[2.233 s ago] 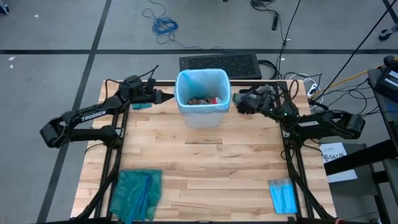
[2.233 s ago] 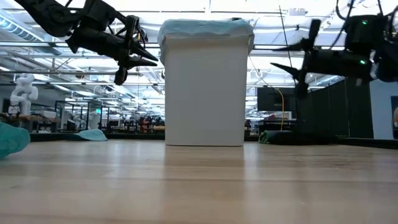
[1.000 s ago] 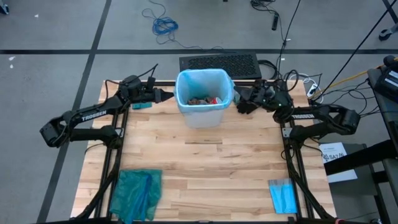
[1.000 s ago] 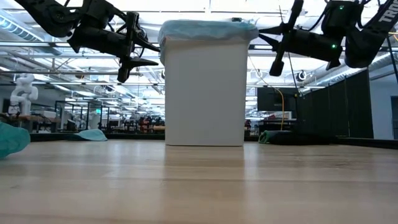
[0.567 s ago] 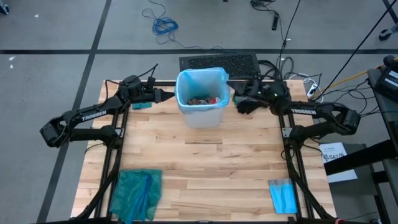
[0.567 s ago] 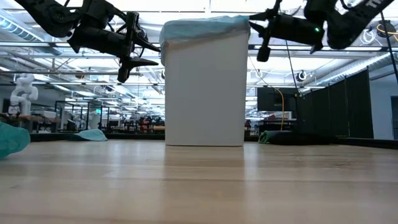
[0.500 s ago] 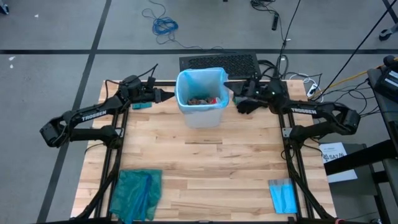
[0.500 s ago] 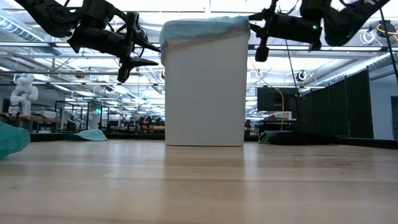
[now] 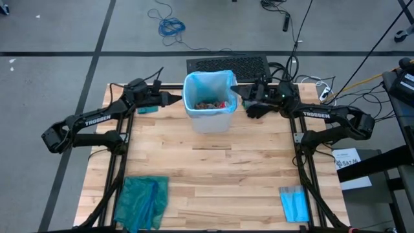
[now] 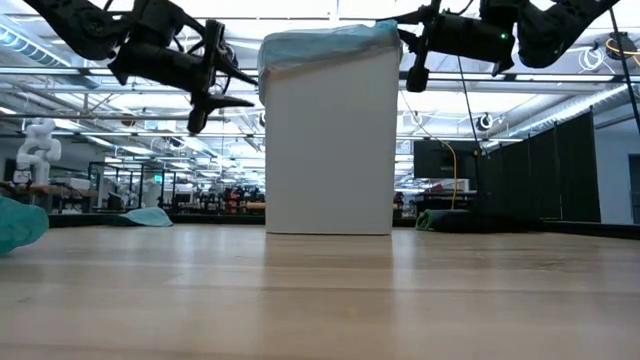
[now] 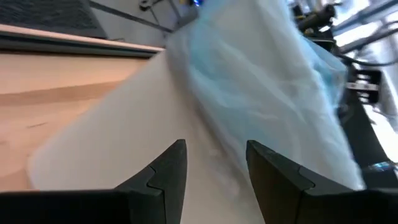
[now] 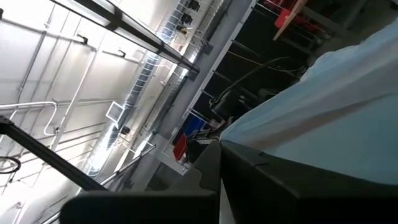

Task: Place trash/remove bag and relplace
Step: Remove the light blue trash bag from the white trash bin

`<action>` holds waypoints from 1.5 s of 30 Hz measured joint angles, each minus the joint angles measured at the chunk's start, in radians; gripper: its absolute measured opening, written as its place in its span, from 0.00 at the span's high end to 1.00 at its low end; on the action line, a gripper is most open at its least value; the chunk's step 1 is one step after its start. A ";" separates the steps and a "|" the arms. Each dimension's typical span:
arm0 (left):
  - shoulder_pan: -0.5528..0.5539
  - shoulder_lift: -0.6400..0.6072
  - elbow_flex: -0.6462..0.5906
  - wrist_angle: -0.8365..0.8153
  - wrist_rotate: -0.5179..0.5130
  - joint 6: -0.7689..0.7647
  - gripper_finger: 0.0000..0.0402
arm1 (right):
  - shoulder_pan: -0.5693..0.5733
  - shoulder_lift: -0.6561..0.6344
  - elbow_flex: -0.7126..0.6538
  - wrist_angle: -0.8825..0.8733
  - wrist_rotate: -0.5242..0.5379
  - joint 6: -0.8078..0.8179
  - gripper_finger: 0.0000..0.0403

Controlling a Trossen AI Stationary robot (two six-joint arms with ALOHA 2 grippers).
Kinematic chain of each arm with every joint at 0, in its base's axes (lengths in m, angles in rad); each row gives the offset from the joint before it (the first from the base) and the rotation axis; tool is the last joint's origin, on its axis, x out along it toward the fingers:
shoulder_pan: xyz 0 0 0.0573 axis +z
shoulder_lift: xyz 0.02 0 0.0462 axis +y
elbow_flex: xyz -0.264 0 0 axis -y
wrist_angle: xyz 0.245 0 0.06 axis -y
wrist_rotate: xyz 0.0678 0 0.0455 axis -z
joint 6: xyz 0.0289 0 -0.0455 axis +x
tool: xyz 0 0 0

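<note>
High view, lower left: a darker teal-green plastic bag [image 9: 142, 200] lies crumpled near the lower left corner of the wooden table [image 9: 213, 175].
Left arm: it reaches in from the left edge toward the upper middle of the frame.
Left gripper [image 9: 173, 98]: it hovers just left of the bin's left wall, apart from it, with a small teal object [image 9: 147, 110] on the table under the arm.
Left fingers [image 11: 171, 168]: spread apart with a clear gap; in the left wrist view the bin's white wall and the blue liner fill the space beyond the gap, and nothing lies between the fingers.
Bin [image 9: 209, 120]: a white wastebasket standing upright in the upper middle of the table.
Bag [image 9: 208, 82]: the light-blue liner sits inside the bin and folds over its rim; in the low view its right corner rises slightly toward the right gripper.
Trash [image 9: 210, 103]: brown scraps and a red piece lie at the bottom of the liner, inside the bin.
Right gripper [image 9: 237, 92]: it is at the bin's upper right corner, level with the rim, tips touching the liner's edge.
Right fingers: pressed together; they appear to pinch the bag's rim, though the contact is too small to confirm.
Right arm: it enters from the right edge, stretched leftward.
High view, lower right: a small flat folded blue sheet [image 9: 294, 203] lies near the lower right corner.
</note>
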 joint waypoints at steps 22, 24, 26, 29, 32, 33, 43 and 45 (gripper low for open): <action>-0.066 0.000 -0.278 0.610 -0.092 -0.343 0.60 | 0.000 0.000 0.000 0.004 0.007 0.010 1.00; -0.072 0.000 -0.278 0.609 -0.108 -0.342 0.60 | 0.000 0.000 0.000 0.004 0.007 0.017 1.00; -0.077 0.000 -0.278 0.608 -0.111 -0.342 0.60 | 0.000 0.000 0.000 0.005 0.007 0.019 1.00; -0.079 0.001 -0.278 0.611 -0.115 -0.342 0.60 | 0.000 0.000 -0.001 0.025 0.007 0.019 1.00; -0.079 0.001 -0.278 0.622 -0.120 -0.341 0.60 | 0.000 0.000 -0.001 0.042 0.007 0.019 1.00; -0.079 0.001 -0.278 0.626 -0.122 -0.341 0.60 | 0.000 0.000 -0.001 0.043 0.007 0.019 1.00; -0.121 0.049 -0.278 0.630 -0.167 -0.333 0.60 | 0.000 0.000 -0.002 0.049 0.007 0.019 1.00; -0.134 0.080 -0.278 0.668 -0.186 -0.333 0.60 | 0.000 0.000 -0.002 0.050 0.007 0.019 1.00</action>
